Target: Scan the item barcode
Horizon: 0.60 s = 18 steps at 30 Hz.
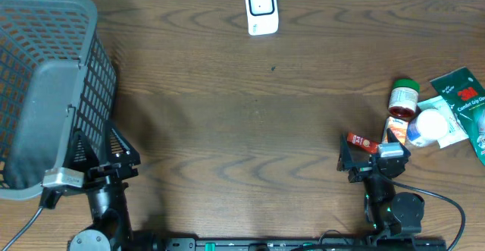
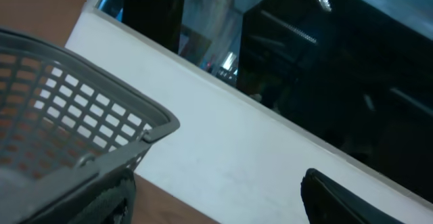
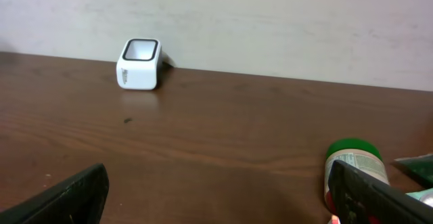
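**Both Grippers Stood Wide Open, Nothing Held**

From overhead, the white scanner (image 1: 261, 10) stood at the far edge of the wooden table (image 1: 242, 107), well apart from both arms; a grey mesh basket (image 1: 45, 84) filled the left corner, and the left gripper (image 1: 101, 154) sat just beside its near side, fingers spread and empty; at the right, the right gripper (image 1: 370, 151) also had its fingers spread wide and clamped on nothing; a small red packet (image 1: 362, 140) lay at its tips, though whether it touched them could not be told; just beyond lay a green-lidded jar (image 1: 404, 98), a white bottle (image 1: 426, 127) and a green pouch (image 1: 462, 92), clustered together

The left wrist camera looked upward past the basket's rim (image 2: 81, 116) to a white wall (image 2: 237, 156) and dark glass (image 2: 338, 61); two dark fingertips (image 2: 345, 197) showed at the bottom corners, far apart, with nothing between them

The right wrist camera looked across the table to the scanner (image 3: 140, 64), which stood against the pale wall; the green-lidded jar (image 3: 355, 162) lay on its side just behind the right-hand fingertip (image 3: 382, 200); the two fingertips sat at opposite corners, and between them lay only bare wood
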Motion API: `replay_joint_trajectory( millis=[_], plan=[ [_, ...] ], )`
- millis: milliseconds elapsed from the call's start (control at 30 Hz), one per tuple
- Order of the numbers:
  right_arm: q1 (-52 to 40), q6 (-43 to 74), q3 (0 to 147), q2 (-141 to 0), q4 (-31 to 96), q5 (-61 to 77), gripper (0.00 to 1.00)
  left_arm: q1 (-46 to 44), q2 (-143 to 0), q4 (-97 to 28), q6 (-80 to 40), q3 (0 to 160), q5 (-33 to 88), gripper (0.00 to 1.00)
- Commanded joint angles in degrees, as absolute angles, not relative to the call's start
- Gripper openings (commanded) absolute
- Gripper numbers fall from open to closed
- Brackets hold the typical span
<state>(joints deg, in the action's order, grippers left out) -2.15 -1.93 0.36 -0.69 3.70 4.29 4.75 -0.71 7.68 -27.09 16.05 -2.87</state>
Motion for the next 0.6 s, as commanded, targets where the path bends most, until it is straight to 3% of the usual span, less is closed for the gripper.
replay_joint_trajectory(
  millis=[0, 567],
  plan=[
    [-1.32, -2.24, 0.32, -0.32, 3.95, 4.58, 0.99, 4.51, -0.1, 8.78, -28.23, 14.09, -2.07, 0.78],
    [-1.32, -2.24, 0.3, -0.32, 3.95, 4.58, 0.99, 4.51, -0.1, 18.0, -28.23, 2.24, -2.11, 0.78]
  ],
)
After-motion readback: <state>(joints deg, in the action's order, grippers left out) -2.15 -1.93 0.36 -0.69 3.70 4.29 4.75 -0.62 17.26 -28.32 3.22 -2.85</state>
